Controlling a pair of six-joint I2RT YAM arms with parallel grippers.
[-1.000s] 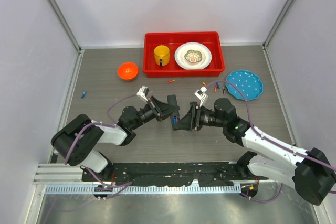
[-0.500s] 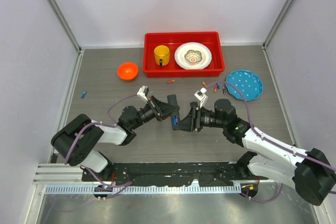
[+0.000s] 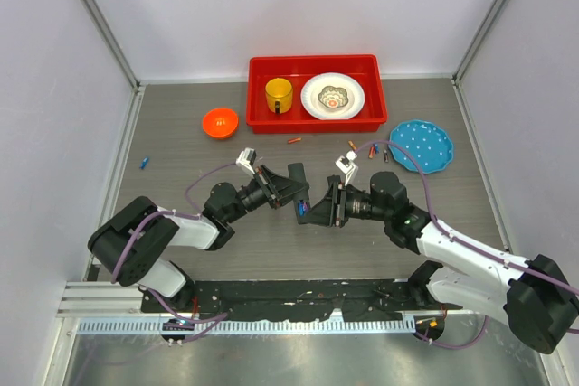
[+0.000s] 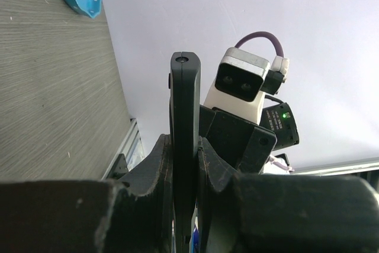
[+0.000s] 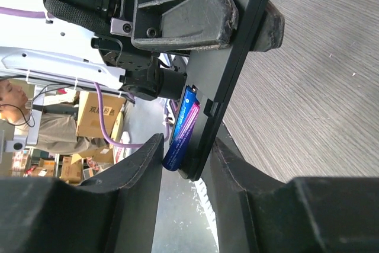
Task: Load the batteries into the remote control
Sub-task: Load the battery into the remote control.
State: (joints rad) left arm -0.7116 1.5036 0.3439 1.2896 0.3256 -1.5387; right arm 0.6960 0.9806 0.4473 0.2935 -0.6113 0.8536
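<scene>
Right tool jaws narrowed; now straddling blue-purple cylindrical battery lying at 9 o'clock of slim black plastic remote, grip I cannot tell. Left tool clenched on remote above counter centre.

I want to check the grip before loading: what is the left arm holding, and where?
The left gripper holds the remote control, jaws shut on its two flat faces, one end sticking out free.

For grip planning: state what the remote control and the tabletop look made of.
Remote control: likely black plastic, smooth semi-matte, with moulded rounded edges. Tabletop: probably grey wood-grain laminate, matte; fine parallel streaks show.
</scene>
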